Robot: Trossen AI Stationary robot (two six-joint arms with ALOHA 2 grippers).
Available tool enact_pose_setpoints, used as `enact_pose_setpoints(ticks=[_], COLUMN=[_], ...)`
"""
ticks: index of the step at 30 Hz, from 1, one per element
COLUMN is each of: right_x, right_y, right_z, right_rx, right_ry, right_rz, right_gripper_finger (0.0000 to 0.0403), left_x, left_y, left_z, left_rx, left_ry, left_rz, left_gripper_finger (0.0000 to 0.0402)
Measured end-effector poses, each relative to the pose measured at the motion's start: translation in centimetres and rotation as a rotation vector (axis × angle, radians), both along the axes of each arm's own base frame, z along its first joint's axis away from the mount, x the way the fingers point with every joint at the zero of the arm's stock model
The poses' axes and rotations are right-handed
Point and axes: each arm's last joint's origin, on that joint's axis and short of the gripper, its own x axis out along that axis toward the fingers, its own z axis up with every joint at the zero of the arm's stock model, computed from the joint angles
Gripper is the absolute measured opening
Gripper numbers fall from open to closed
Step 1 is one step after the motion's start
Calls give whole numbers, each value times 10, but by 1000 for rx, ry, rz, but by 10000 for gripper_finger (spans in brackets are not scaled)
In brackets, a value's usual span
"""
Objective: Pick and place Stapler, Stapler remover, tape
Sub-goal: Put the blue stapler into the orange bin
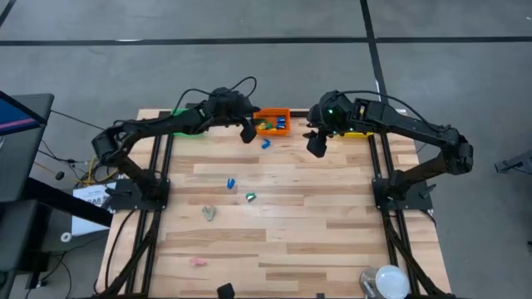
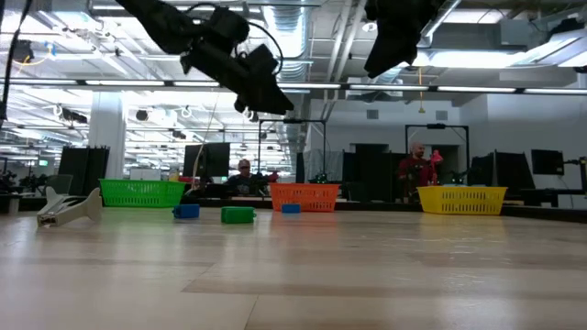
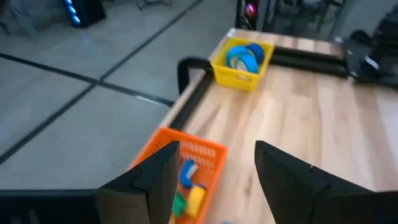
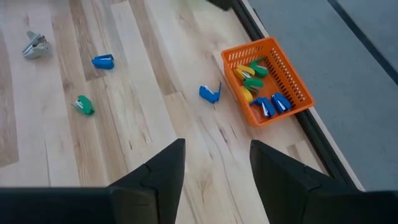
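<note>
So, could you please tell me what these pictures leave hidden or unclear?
- Green bin: contents hidden behind its mesh wall in the low view; left arm covers it in the high view.
- Pink item: too small to identify in the high view.
- Yellow bin: blur leaves its tape roll count uncertain in the left wrist view.

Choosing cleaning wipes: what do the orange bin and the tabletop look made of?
Orange bin: probably moulded plastic, going by its uniform bright colour and slotted lattice walls; finish unclear. Tabletop: wood, seemingly butcher-block, with pale jointed planks, visible grain and a low sheen.
</note>
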Motion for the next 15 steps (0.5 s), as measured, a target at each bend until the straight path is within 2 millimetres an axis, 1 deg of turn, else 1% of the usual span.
enact_pose_setpoints(ticks=[3,10,15], right_x=[1,1,1], right_y=[1,1,1], right_z=[0,0,0], right_rx=[0,0,0], right_ry=[-2,-4,-4], right_rz=[5,7,7], right_gripper_finger=[172,172,172], left_x=[-3,-9,-11], left_y=[-12,-42,-65], left_z=[4,5,1], left_rx=[-27,-100,-209], left_ry=[44,173,255], left_rz=[-24,-95,-116], left_gripper_finger=[198,198,198])
